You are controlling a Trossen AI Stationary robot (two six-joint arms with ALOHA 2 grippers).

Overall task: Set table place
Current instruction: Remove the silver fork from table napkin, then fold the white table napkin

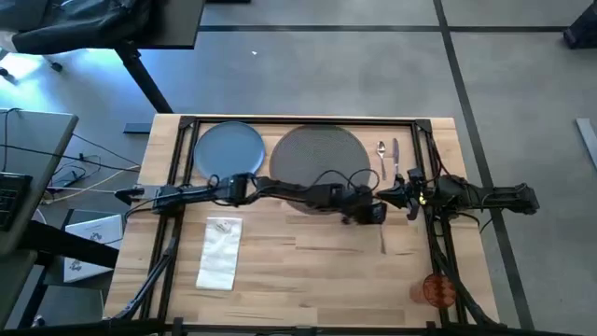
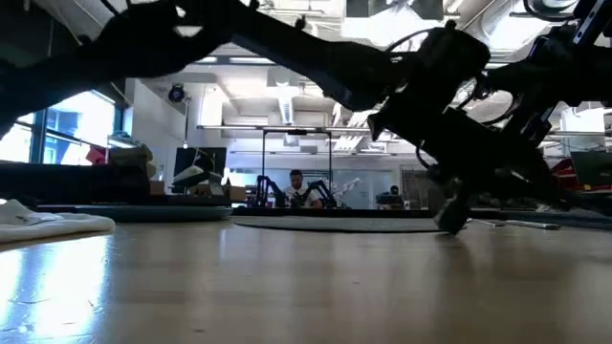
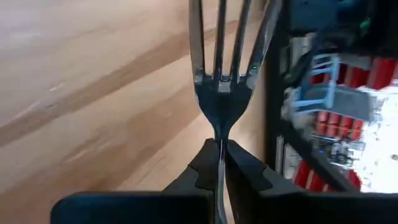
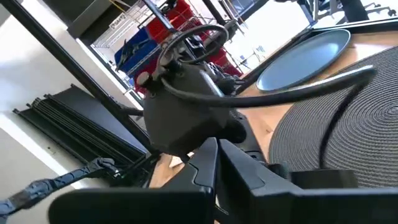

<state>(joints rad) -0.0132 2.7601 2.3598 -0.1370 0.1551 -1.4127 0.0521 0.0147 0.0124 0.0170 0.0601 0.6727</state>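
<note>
A silver fork (image 3: 221,62) sticks out between the fingers of my left gripper (image 1: 378,215), which is shut on it just right of the dark grey woven mat (image 1: 320,159). A thin length of the fork (image 1: 382,241) shows on the near side of that gripper. My right gripper (image 1: 401,196) hovers close by, shut and holding nothing. The blue plate (image 1: 229,149) lies left of the mat. A spoon (image 1: 381,154) and a knife (image 1: 395,159) lie right of the mat. The white napkin (image 1: 221,252) lies flat at the near left, and the orange cup (image 1: 437,289) stands at the near right. My left gripper pinches the fork's neck (image 3: 219,127), just behind the tines, between its two fingers. The fingers lie across the fork, and the tines reach out to one side of the fingertips. I cannot tell whether the fork touches the table.
A black metal frame (image 1: 431,168) runs along the table's right side beside both grippers. Bare wood (image 1: 308,271) stretches between the napkin and the cup. People sit at desks in the room beyond the table (image 2: 296,186).
</note>
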